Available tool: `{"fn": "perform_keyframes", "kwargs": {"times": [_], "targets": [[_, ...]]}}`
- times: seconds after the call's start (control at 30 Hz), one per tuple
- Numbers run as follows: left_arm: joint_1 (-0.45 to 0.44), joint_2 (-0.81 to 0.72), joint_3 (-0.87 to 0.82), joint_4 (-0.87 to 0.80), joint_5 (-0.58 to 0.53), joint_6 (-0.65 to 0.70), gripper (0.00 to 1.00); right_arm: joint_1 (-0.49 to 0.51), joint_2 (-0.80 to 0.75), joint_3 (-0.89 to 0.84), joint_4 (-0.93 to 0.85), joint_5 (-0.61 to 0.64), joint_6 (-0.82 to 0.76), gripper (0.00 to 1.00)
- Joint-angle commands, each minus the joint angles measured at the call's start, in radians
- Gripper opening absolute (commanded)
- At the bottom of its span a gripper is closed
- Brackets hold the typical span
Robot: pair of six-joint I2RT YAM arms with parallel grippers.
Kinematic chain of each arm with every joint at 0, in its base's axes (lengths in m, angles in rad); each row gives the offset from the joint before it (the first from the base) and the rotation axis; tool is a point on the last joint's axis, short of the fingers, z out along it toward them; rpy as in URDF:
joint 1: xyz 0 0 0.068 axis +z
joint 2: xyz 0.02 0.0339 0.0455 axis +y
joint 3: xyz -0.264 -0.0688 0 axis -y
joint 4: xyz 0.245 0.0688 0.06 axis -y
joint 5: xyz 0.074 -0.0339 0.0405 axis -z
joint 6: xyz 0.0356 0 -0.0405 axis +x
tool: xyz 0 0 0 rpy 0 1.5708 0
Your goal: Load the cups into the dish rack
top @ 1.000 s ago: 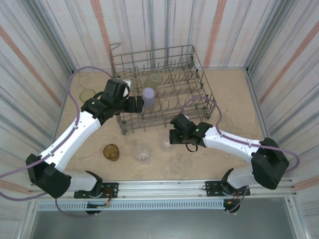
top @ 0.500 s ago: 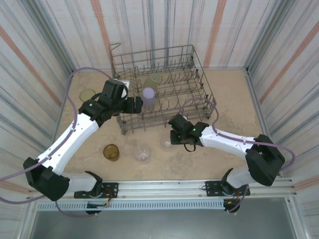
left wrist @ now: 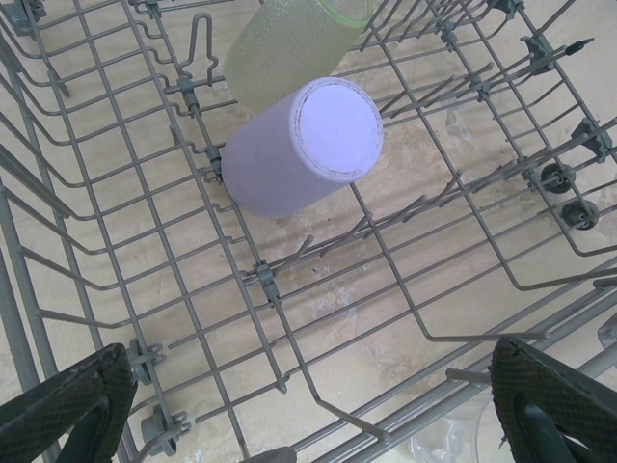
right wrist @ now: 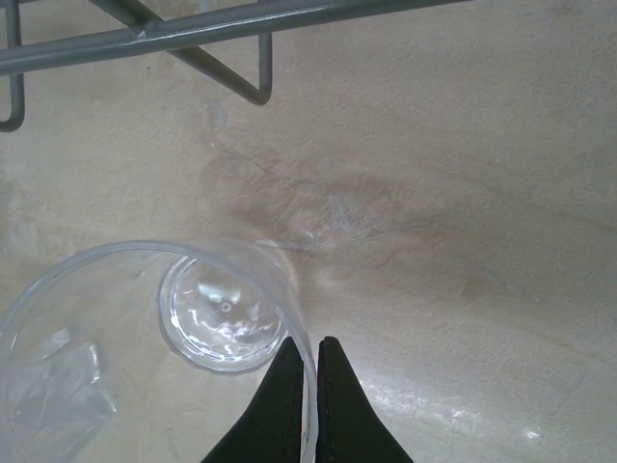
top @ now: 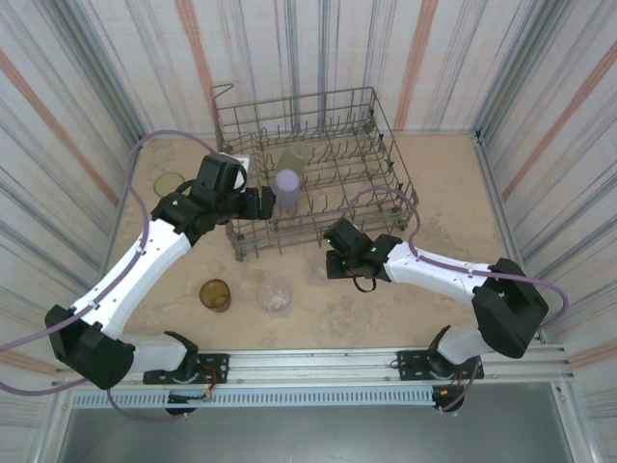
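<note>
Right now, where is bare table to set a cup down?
Bare table lies right of the dish rack, toward the wall. In front it is crowded: amber cup, clear cup, right pincer pinching a second clear cup.

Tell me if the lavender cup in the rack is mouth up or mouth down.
Mouth down, tilted: the lavender cup's closed flat base faces the left wrist camera, its body leaning among the rack's tines.

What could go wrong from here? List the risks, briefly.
1. The right gripper pinches only the thin rim of the clear cup, so the cup may slip or swing when lifted.
2. The dish rack has a lower rail close beyond the cup; moving straight toward it could knock the cup loose.
</note>
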Motion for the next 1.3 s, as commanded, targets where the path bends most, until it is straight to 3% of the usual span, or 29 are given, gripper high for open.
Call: {"fn": "perform_keyframes", "kwargs": {"times": [0.0,0.83,1.27], "targets": [[0.006,-0.019,-0.006,-0.023,0.008,0.017,0.99,0.008,-0.032,0.021,-0.013,-0.006,-0.012,0.0],[-0.001,-0.027,0.004,-0.024,0.03,-0.02,0.99,-0.013,-0.441,-0.091,-0.032,-0.019,-0.039,0.0],[-0.005,-0.026,0.028,-0.029,0.02,-0.016,0.99,-0.073,-0.509,-0.016,-0.089,-0.039,-0.062,0.0]]}}
